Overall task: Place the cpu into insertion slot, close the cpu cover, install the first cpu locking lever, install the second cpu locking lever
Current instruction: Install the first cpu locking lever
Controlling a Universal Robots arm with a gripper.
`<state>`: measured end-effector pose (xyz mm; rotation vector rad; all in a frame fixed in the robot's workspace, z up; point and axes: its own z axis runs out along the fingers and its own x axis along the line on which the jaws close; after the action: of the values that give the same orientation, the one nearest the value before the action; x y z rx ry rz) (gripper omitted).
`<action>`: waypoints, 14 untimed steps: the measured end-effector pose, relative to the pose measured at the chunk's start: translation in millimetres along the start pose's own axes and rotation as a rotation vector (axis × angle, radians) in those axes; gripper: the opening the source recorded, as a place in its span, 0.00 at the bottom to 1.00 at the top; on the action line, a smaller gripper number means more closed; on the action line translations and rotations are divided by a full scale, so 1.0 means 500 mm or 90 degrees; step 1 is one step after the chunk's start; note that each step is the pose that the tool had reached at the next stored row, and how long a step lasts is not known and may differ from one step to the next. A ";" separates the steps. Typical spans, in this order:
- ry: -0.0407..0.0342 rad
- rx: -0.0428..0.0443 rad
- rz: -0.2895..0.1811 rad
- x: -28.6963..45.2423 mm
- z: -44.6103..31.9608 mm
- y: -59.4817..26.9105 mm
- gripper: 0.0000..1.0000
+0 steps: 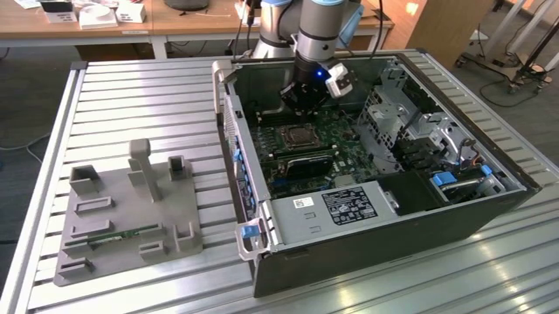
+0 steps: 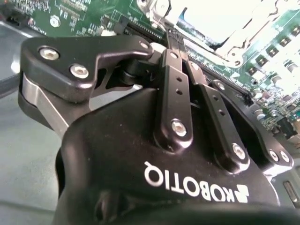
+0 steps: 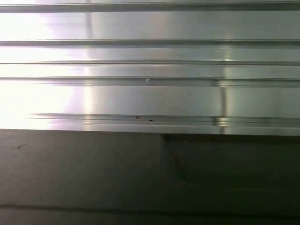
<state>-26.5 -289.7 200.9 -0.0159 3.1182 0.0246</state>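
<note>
My gripper (image 1: 300,106) hangs inside the open computer case (image 1: 436,216), just behind the insertion slot (image 1: 300,135) on the green motherboard (image 1: 336,154). In the second wrist view the two black fingers (image 2: 174,79) run side by side and meet at the gripper tip (image 2: 170,35), shut with nothing visible between them. The tip stands at the edge of the socket. There the cpu (image 2: 220,21) shows as a bright silvery square, with the cpu cover (image 2: 234,52) lying flat around it. I cannot make out the locking levers.
The case lies on its side on a slatted aluminium table (image 1: 131,98), whose slats (image 3: 150,93) also show in the first wrist view. A grey fixture block (image 1: 122,216) sits at the exterior view's left. Drive cages (image 1: 410,131) and a power supply (image 1: 345,206) crowd the case around the board.
</note>
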 end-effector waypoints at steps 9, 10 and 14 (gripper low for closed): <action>0.0000 -0.0099 0.000 -0.001 -0.001 -0.011 0.10; -0.0001 -0.0123 0.000 -0.001 -0.001 -0.013 0.10; -0.0002 -0.0223 0.001 -0.001 -0.001 -0.019 0.10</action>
<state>-26.0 -299.4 201.4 -0.0151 3.1172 0.0793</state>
